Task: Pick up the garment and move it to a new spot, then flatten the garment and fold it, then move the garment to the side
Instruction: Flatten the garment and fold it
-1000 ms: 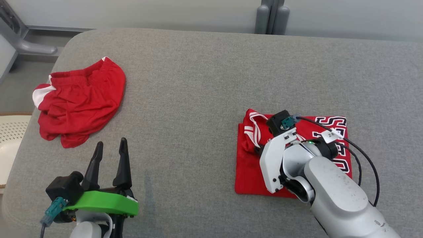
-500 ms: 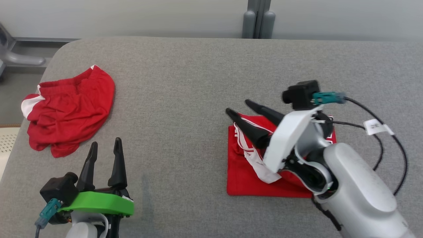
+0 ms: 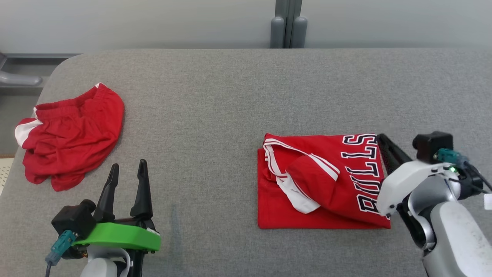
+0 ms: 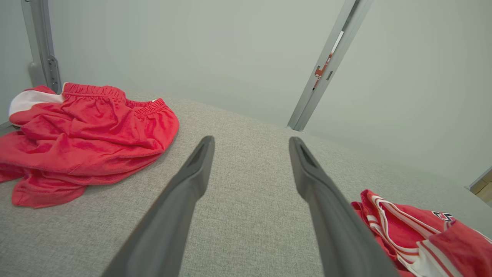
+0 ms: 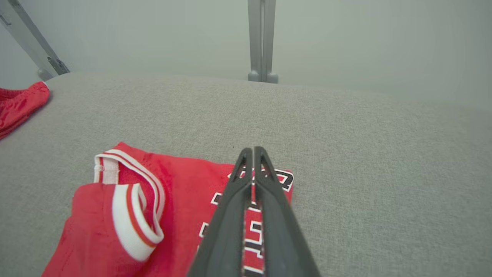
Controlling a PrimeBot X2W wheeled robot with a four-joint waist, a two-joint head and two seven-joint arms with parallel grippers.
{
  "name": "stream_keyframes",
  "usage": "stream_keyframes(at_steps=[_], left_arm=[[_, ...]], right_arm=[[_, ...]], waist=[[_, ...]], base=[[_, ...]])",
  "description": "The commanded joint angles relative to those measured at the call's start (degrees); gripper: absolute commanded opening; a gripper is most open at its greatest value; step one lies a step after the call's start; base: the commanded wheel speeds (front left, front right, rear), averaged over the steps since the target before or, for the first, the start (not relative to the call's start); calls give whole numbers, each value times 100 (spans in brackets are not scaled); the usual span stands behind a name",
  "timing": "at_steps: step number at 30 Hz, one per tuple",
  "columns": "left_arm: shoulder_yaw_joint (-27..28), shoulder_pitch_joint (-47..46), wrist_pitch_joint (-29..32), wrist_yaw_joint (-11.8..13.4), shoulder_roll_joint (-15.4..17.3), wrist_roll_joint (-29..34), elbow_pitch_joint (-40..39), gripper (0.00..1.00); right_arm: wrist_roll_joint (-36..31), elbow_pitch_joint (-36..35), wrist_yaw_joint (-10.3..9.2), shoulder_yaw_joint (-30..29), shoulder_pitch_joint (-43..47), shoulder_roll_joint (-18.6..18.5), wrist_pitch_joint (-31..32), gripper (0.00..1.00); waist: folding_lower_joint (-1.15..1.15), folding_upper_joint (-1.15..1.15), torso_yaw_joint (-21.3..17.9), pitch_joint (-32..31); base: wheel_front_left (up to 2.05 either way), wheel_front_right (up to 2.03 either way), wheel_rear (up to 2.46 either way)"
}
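The garment [image 3: 319,181], a red jersey with white trim and black-and-white lettering, lies folded on the grey padded surface [image 3: 230,107], right of centre. A strap flap is turned over on its top. My right gripper [image 3: 381,137] is shut and empty at the jersey's far right corner, just above the lettering. The right wrist view shows its closed fingertips [image 5: 253,150] over the jersey [image 5: 173,200]. My left gripper [image 3: 129,164] stands open and empty at the lower left, well away from the jersey [image 4: 415,234], its fingers [image 4: 192,181] spread wide.
Crumpled red shorts [image 3: 69,130] with white panels lie near the surface's left edge, ahead and left of my left gripper [image 4: 250,139]. A grey post [image 3: 284,23] rises behind the far edge against a pale wall. Bare grey fabric lies between the two garments.
My right gripper lifted off the jersey, opened, then shut and drew back to the jersey's right edge. The jersey stays folded. The head camera shifted. The left gripper has moved slightly.
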Motion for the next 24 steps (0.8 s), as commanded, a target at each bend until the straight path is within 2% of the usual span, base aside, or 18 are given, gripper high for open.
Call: stream_keyframes(at_steps=[1,7,14,20,24], left_arm=[[9,50,-14,-18,20,59,-10,100],[-32,-8,-14,-19,92,106,-7,100],[-71,6,-13,-11,108,105,-13,100],[-84,33,-13,12,93,55,-10,100],[-42,39,-8,29,82,28,-37,100]], right_arm=[[-133,119,-1,-1,49,41,-88,0],[-506,913,-2,554,-72,271,-356,0],[-231,1449,-2,1824,-278,597,-555,0],[490,1323,-2,3045,-339,659,-386,0],[993,916,-2,3375,-415,475,-406,0]], waist=[[0,0,10,-8],[0,0,56,2],[0,0,126,16],[0,0,156,31],[0,0,124,43]], base=[[0,0,0],[0,0,0],[0,0,0],[0,0,0],[0,0,0]])
